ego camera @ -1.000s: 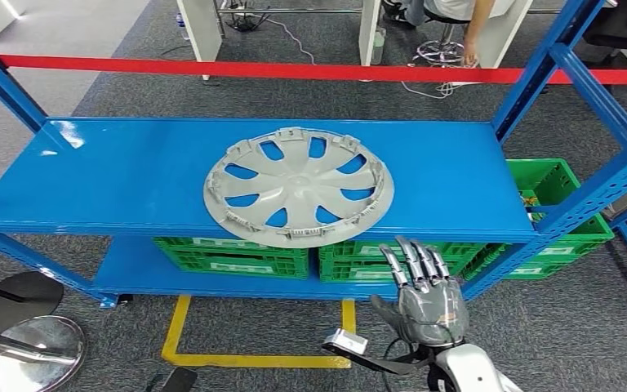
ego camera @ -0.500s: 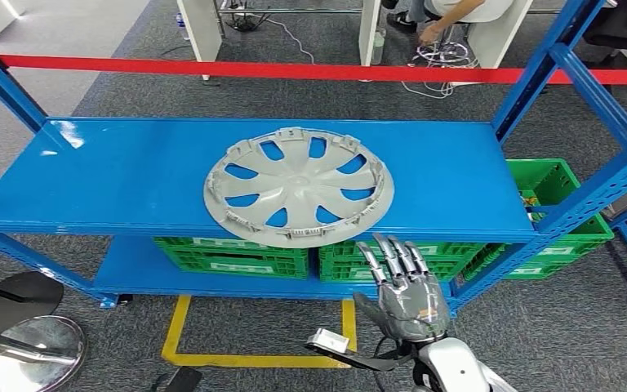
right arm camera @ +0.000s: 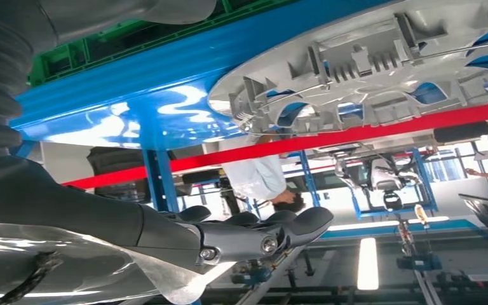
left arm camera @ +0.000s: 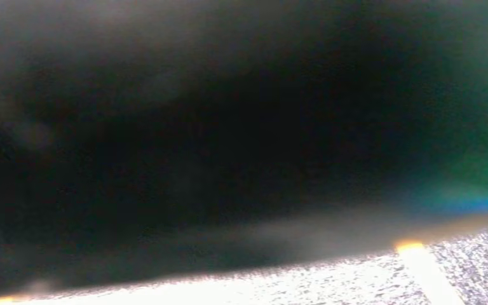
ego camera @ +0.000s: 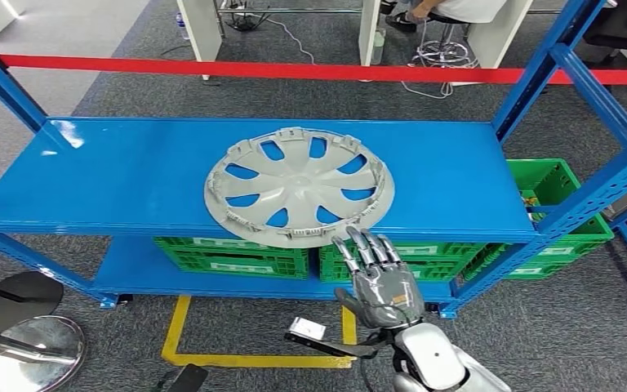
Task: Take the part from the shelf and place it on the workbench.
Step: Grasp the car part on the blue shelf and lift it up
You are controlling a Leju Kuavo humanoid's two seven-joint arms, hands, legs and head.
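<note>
While one grey hubcap (ego camera: 299,186) lies flat on the blue shelf (ego camera: 98,175), its rim overhanging the front edge, the right hand (ego camera: 379,282) hovers just below that edge, fingers spread, holding nothing. Four green crates (ego camera: 230,253) sit underneath.

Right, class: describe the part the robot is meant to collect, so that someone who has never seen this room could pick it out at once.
Find the blue metal shelf rack in front of the red barrier tape. On its upper board, near the front edge, lies the wheel cover, with the robot's right hand just below it. It is the one grey, round, spoked disc with cut-out openings, unlike the square green crates beneath.
</note>
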